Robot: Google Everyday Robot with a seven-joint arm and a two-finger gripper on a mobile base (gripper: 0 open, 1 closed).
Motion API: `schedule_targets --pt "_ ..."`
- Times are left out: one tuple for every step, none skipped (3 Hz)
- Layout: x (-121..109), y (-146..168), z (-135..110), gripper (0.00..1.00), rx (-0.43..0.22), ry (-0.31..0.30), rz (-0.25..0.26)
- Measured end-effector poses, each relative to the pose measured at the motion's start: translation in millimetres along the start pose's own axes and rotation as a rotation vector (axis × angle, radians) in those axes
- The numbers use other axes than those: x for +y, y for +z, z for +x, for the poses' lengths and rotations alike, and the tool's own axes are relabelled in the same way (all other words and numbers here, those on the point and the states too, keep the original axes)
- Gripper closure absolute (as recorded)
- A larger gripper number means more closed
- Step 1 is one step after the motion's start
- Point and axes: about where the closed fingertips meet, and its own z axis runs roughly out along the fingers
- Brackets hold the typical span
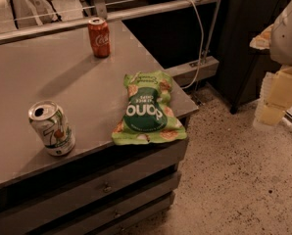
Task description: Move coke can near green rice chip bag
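The coke can [99, 37] stands upright near the far edge of the grey table [48, 82]. The green rice chip bag [148, 108] lies flat at the table's front right corner, well apart from the can. My gripper [276, 102] hangs at the right edge of the view, off the table and over the floor, far from both the can and the bag. It holds nothing that I can see.
A white and green soda can [52, 128] with an open top stands at the table's front left. Drawers [107, 187] run under the table front. A metal rail [136, 9] and a cable [200, 38] lie behind the table. Speckled floor [234, 180] is at the right.
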Motion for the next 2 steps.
schedule_targets --pt "0 0 0 0.00 0.000 0.000 0.000" --pt "-26 11 -23 0.00 -0.080 -0.024 0.024"
